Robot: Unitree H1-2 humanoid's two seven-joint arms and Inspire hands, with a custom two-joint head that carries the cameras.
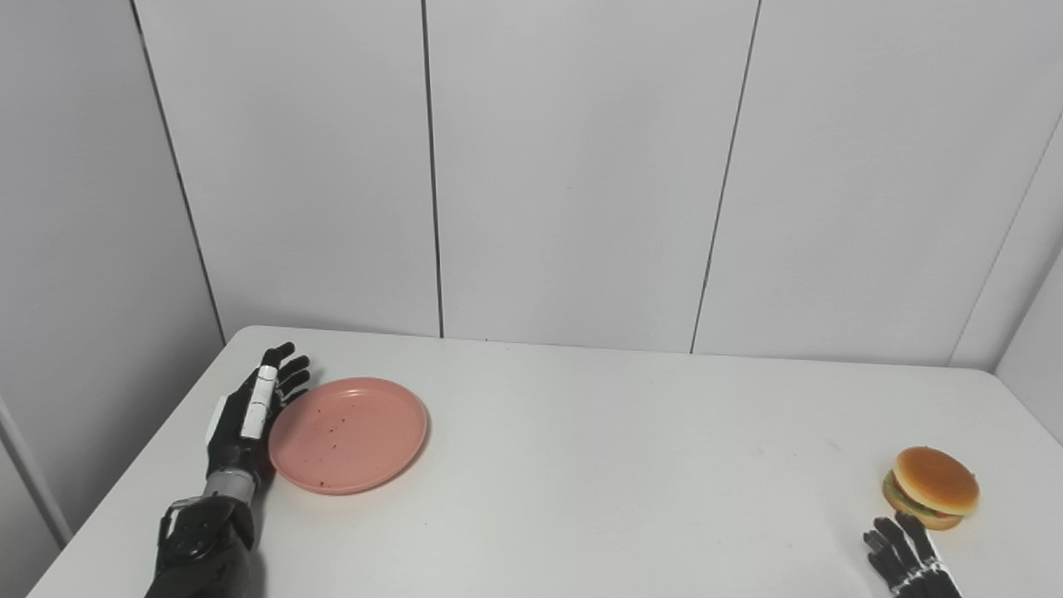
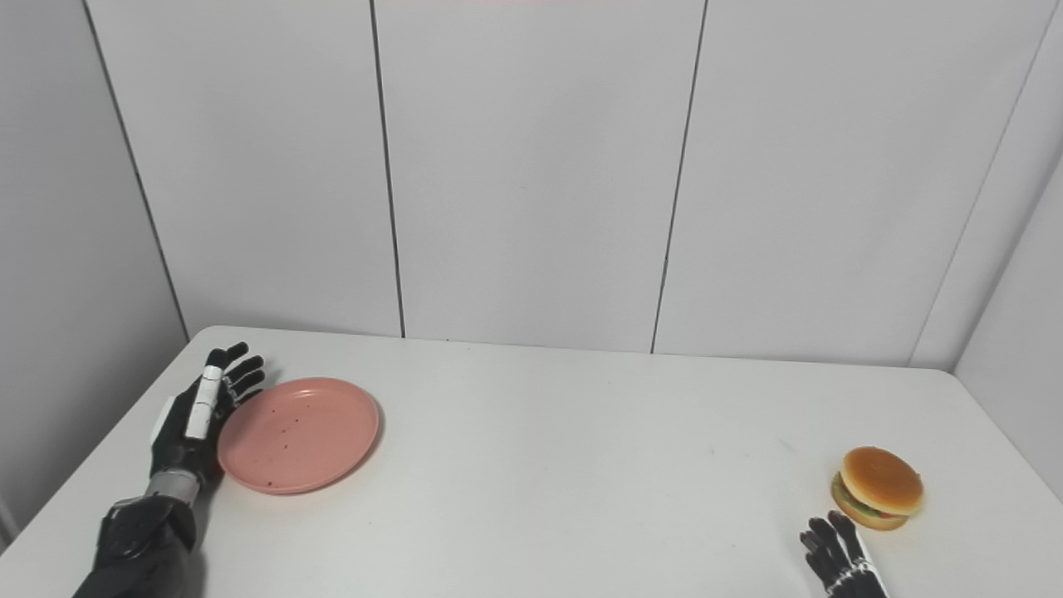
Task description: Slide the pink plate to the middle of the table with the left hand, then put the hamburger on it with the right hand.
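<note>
The pink plate [image 1: 349, 433] lies on the left part of the white table [image 1: 581, 465], with a few dark crumbs on it. My left hand [image 1: 253, 411] stands edge-up against the plate's left rim, fingers straight and apart, holding nothing. The hamburger [image 1: 932, 487] sits at the far right of the table near the front. My right hand [image 1: 905, 558] rests low at the bottom edge just in front of the hamburger, fingers spread and apart from it, empty. Both also show in the right eye view: the plate [image 2: 297, 433] and the hamburger [image 2: 879, 487].
Grey wall panels [image 1: 581, 166] close off the table at the back and both sides. The table's left edge runs close to the left of my left hand. The right edge is just past the hamburger.
</note>
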